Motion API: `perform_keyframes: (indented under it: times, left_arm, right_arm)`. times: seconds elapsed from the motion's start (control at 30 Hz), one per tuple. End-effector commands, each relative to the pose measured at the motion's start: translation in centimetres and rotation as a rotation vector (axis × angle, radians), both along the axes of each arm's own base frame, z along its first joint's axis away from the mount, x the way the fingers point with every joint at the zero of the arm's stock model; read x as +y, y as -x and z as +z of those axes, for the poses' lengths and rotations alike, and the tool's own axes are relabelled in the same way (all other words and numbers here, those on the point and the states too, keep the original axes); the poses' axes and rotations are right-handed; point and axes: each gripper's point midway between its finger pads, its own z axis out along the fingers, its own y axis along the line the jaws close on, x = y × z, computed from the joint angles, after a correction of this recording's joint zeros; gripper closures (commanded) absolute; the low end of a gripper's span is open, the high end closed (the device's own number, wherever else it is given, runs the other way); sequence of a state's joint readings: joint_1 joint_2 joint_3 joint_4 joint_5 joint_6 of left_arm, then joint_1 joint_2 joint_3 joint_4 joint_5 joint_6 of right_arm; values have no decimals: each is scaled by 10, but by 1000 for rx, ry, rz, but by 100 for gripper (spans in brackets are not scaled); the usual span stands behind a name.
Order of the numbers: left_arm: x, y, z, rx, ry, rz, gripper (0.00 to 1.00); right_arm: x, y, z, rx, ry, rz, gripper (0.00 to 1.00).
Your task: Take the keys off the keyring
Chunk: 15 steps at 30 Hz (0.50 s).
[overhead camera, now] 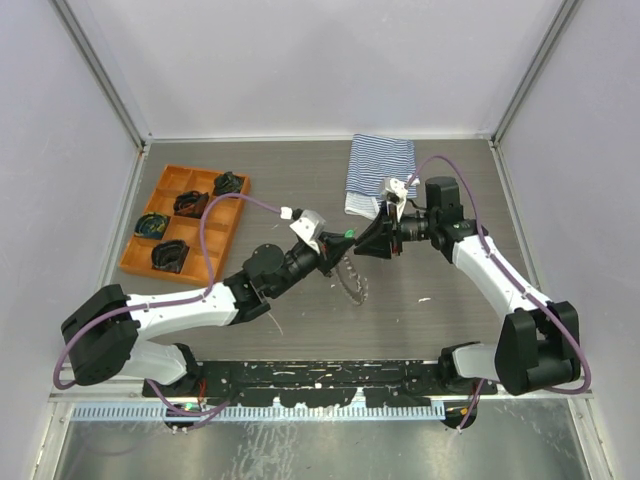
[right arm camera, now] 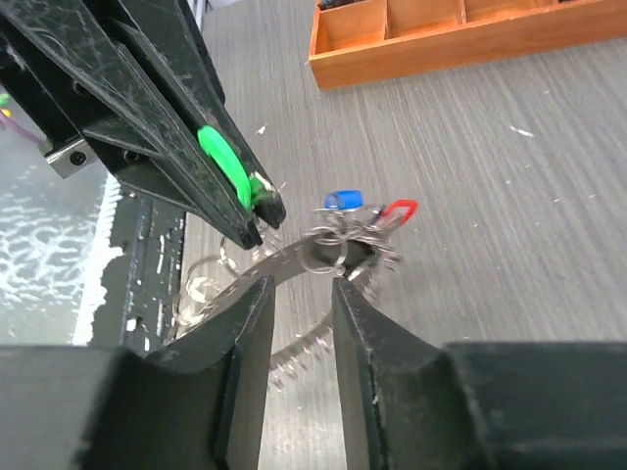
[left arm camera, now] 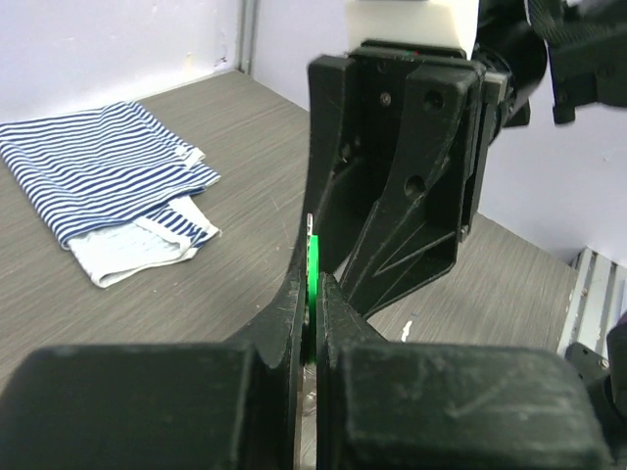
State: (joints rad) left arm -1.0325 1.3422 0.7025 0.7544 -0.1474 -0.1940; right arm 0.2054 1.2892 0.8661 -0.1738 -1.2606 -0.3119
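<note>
My left gripper (left arm camera: pixel 313 286) is shut on the green key (left arm camera: pixel 313 262), held above the table. In the right wrist view the left gripper (right arm camera: pixel 261 213) shows with the green key (right arm camera: pixel 223 163) between its fingers. The keyring (right arm camera: pixel 330 251), a cluster of small metal rings, hangs in the air just past my right gripper (right arm camera: pixel 302 290), which is open with its tips either side of the ring. The blue key (right arm camera: pixel 343 199) and red key (right arm camera: pixel 398 211) hang on the ring's far side. The braided cord (right arm camera: pixel 294 354) curls under the right gripper. From above, the coil (overhead camera: pixel 351 281) lies below both grippers.
An orange tray (overhead camera: pixel 185 222) with dark bundles stands at the left, and shows in the right wrist view (right arm camera: pixel 441 44). A striped blue-white cloth (overhead camera: pixel 380 172) lies at the back, also in the left wrist view (left arm camera: pixel 98 181). The right gripper's body (left arm camera: pixel 402 186) fills the space ahead of the left one.
</note>
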Motion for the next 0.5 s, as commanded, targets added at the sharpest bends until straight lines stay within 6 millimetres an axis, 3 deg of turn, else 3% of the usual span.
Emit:
perform_keyframes:
  times: [0.0,0.13,0.27,0.47]
  left_arm:
    - [-2,16,43,-161,79,-100,100]
    - [-7,30,35,-237,21,-183,100]
    - [-4,39,35,-305,4,-223,100]
    - [-8,51,38,-385,32,-294,100]
  right_arm:
    - [-7,14,24,-204,16,88,60]
    - [-8,33,35,-263,-29,164,51]
    - [-10,53,30,-398,-65,241,33]
    - [-11,52,19,-429,-52,246,33]
